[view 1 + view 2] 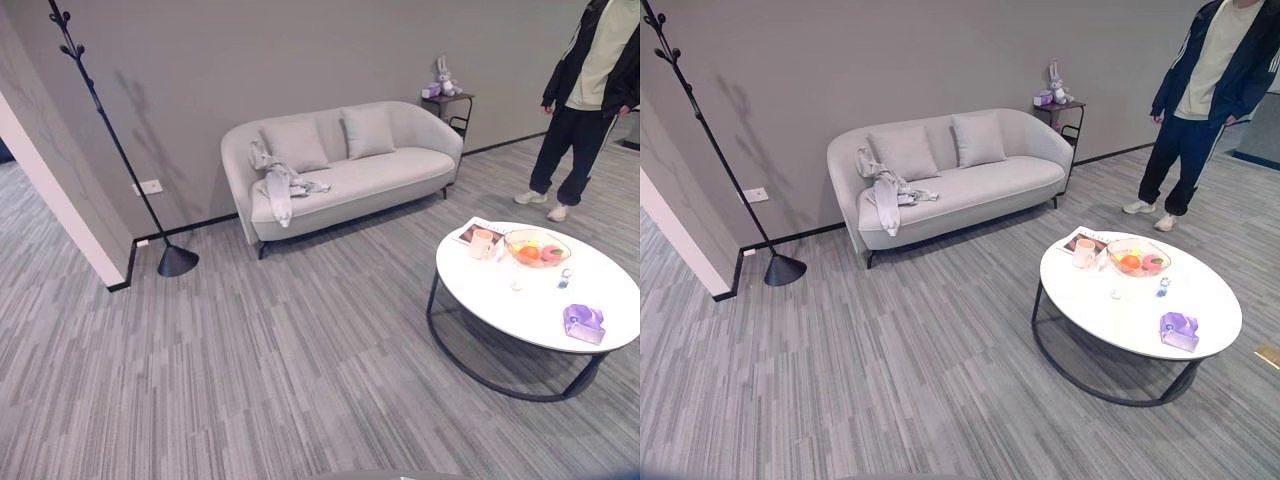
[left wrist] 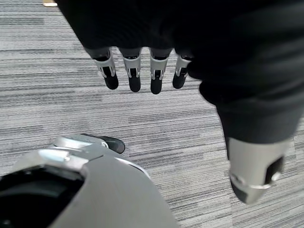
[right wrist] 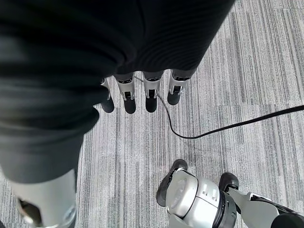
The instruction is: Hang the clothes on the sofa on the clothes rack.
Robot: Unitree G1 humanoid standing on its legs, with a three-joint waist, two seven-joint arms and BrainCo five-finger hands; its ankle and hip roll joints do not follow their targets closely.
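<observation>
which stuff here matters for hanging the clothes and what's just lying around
Job:
grey clothes draped on the sofa
clothes rack by the wall
left hand and right hand, both holding nothing

Lying about:
round table, fruit bowl, cup
cushions
side table with toy rabbit
person standing

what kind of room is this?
Looks like a living-room or lounge set-up, possibly staged: a light grey sofa with clothes draped on it, a round white coffee table, and a black clothes rack against the wall.

Lounge or living-room setting: grey sofa (image 1: 345, 175) with cushions against the wall, round white coffee table (image 1: 520, 300), standing clothes rack (image 1: 120, 150), striped grey carpet (image 1: 250, 360).
</observation>
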